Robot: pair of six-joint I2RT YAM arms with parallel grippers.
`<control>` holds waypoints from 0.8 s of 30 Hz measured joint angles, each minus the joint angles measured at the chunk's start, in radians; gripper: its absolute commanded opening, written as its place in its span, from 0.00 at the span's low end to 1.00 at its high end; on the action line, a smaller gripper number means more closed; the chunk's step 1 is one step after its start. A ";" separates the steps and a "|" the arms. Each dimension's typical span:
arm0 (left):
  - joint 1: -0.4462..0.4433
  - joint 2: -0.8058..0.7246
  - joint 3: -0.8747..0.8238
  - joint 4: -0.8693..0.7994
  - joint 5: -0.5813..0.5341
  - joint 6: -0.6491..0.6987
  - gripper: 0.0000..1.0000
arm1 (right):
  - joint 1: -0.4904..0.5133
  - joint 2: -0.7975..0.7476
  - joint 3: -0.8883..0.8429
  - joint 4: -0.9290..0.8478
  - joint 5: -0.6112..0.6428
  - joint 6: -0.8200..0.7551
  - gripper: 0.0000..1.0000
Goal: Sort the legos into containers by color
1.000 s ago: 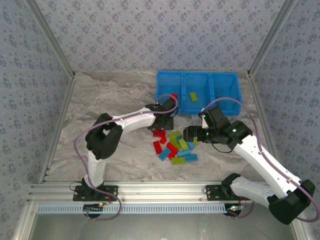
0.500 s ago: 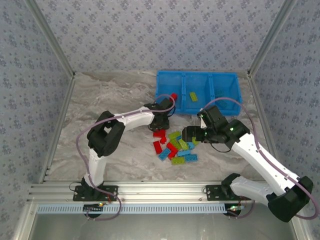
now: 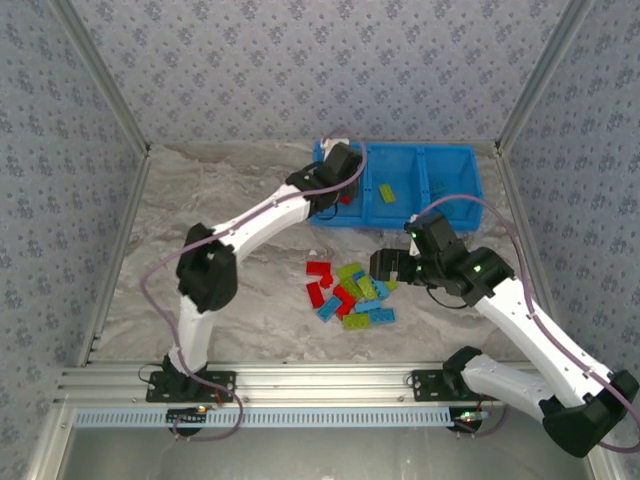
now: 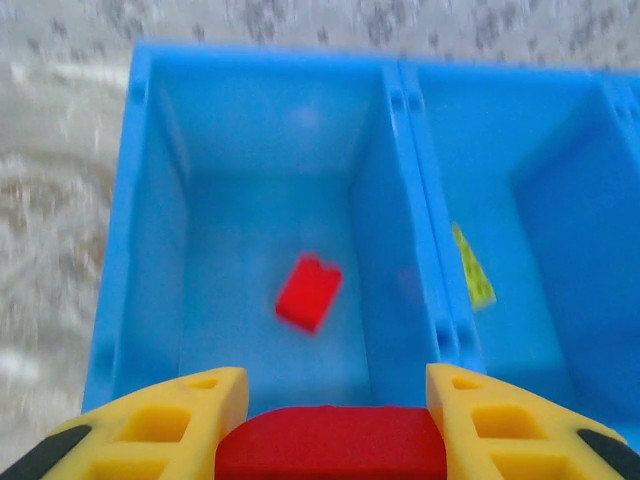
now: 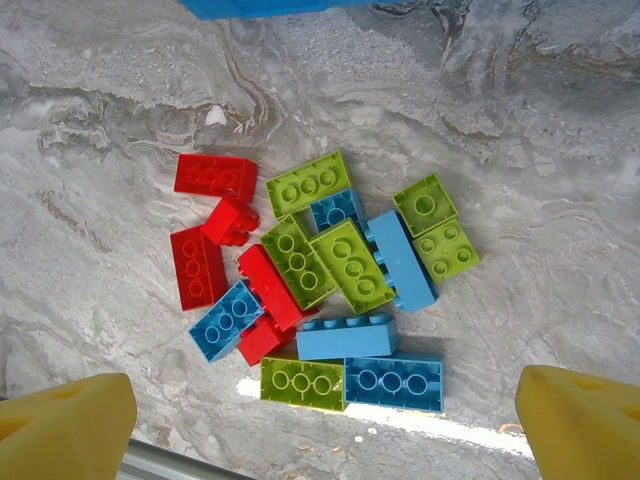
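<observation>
Marbled table enclosed by patterned walls. The left gripper clamps a red brick above the left compartment of the blue bin, where a second red brick lies. A lime brick rests in the middle compartment. The right gripper, jaws spread wide, hovers above the pile of legos on the table, touching none.
</observation>
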 measured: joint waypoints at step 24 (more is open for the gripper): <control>0.032 -0.292 -0.210 0.008 0.050 0.089 0.62 | 0.004 -0.070 -0.008 -0.019 0.037 0.052 1.00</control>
